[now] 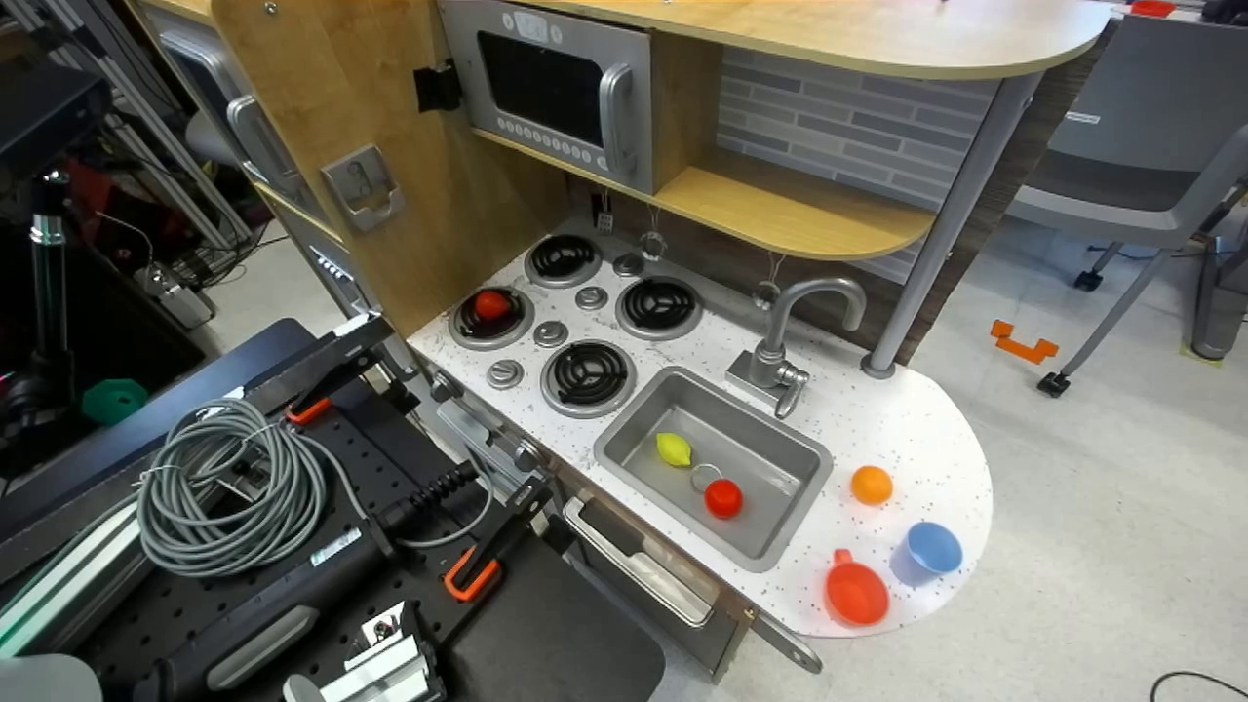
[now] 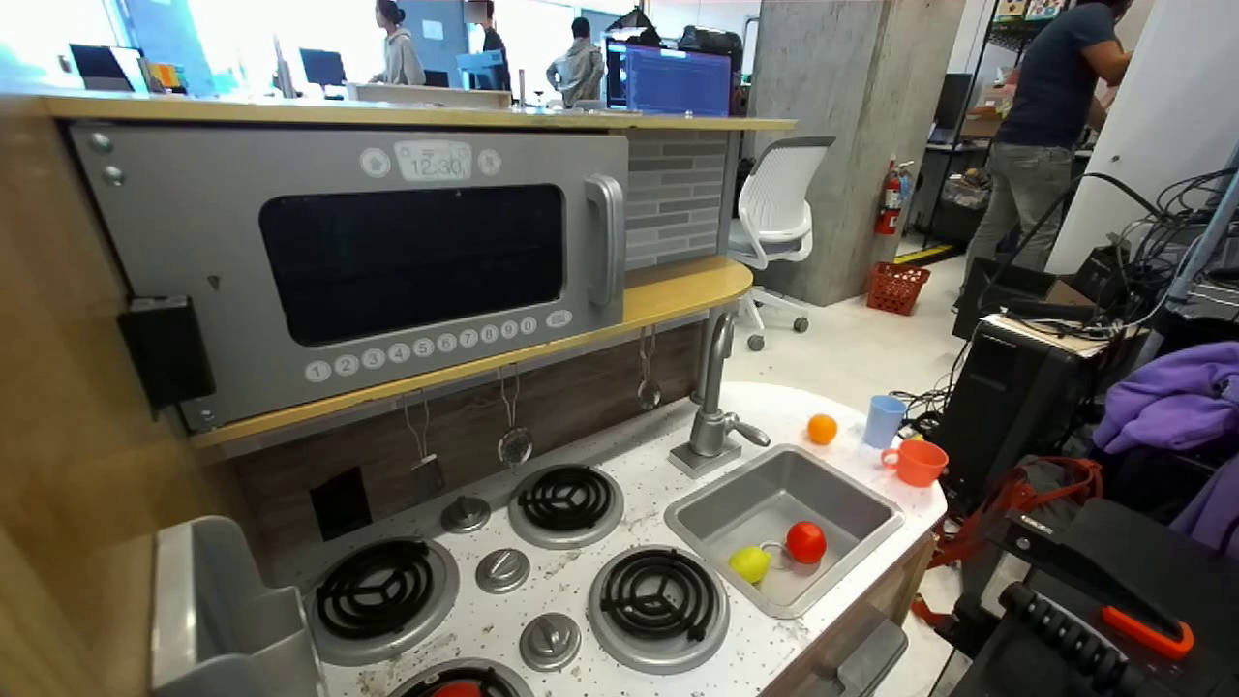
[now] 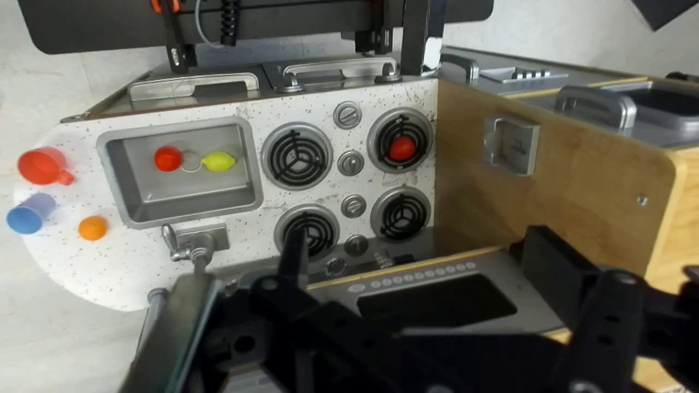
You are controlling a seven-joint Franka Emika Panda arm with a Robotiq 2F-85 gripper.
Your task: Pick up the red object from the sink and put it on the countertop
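Observation:
The small roundish red object (image 1: 723,498) lies in the grey sink (image 1: 811,458) beside the yellow piece (image 1: 673,449). The red object shows also in an exterior view (image 2: 805,542) and in the wrist view (image 3: 167,158), as does the sink (image 3: 256,180). The white countertop (image 1: 926,419) surrounds the sink and carries the burners; it is also in the wrist view (image 3: 71,262). My gripper (image 3: 423,256) is in the wrist view only. Its fingers are wide apart with nothing between them, high above the kitchen and away from the red object.
A silver faucet (image 1: 775,361) stands behind the sink. An orange piece (image 1: 872,485), a blue cup (image 1: 926,554) and a red-orange dish (image 1: 857,592) are on the countertop's round end. Another red piece (image 1: 491,305) sits on a burner. A microwave (image 1: 556,88) and shelf (image 1: 790,205) overhang the back.

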